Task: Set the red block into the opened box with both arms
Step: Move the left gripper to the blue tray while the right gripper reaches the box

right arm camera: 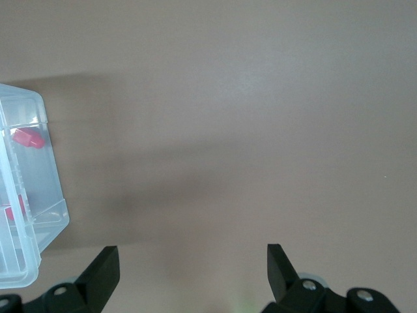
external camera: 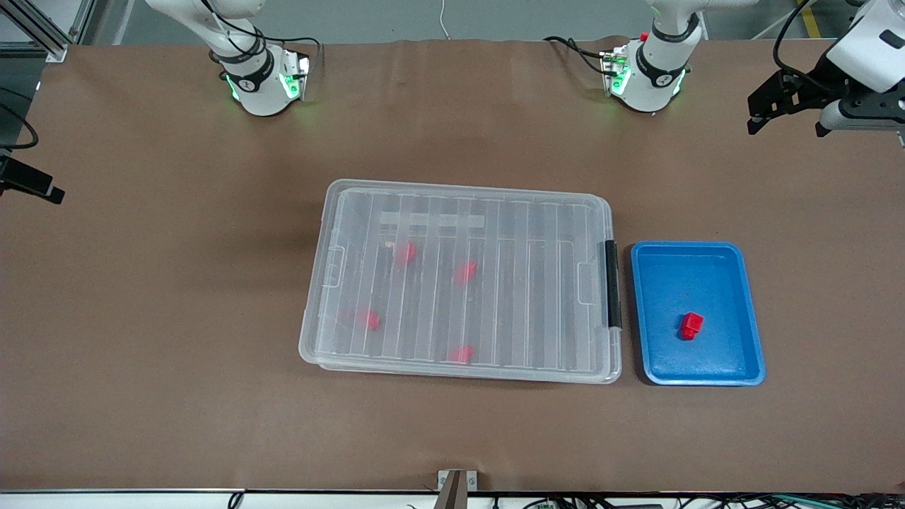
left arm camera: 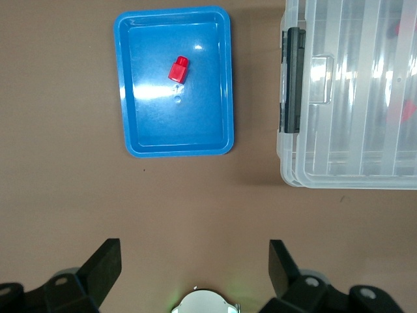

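Front view: red block (external camera: 691, 325) in blue tray (external camera: 749, 311) beside lidded box (external camera: 463, 279).

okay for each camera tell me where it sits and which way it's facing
Front: high across the table, facing both arm bases; shows the lidded box, tray, left gripper.
Left wrist: looks down past open left gripper at tray holding red block.
Right wrist: looks down past open right gripper at bare table.
All share the box.

Box (right arm camera: 26, 195) cut off; blocks inside blurred by lid.
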`<action>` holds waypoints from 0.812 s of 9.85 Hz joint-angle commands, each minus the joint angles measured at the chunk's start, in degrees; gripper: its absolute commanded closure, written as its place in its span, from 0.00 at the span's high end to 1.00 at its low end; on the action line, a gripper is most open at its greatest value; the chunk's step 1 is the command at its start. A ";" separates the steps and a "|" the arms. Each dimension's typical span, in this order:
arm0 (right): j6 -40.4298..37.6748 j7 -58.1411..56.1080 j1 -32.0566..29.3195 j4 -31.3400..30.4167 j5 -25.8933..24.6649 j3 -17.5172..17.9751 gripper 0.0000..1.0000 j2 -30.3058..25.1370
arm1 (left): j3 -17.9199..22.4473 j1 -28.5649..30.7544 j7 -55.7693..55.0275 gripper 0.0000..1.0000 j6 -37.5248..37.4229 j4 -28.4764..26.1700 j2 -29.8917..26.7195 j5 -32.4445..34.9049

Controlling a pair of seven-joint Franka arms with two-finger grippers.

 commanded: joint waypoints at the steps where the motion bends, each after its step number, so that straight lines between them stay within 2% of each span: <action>1: 0.74 0.72 0.04 -2.10 0.68 0.13 1.00 -1.75 | 0.11 0.00 0.52 1.00 -0.78 -0.11 0.73 -0.17; 3: 0.66 0.72 0.04 -2.10 0.68 0.13 1.00 -1.75 | 0.46 0.44 0.52 1.00 -0.78 2.44 3.71 -0.08; 5: 0.39 -0.06 0.30 -2.01 0.59 0.21 1.00 -1.66 | 0.29 0.35 1.05 1.00 1.14 3.59 10.63 5.43; 8: 1.53 0.10 7.83 -0.69 -0.02 0.57 1.00 1.66 | 0.46 3.06 0.70 1.00 12.01 2.45 23.10 5.37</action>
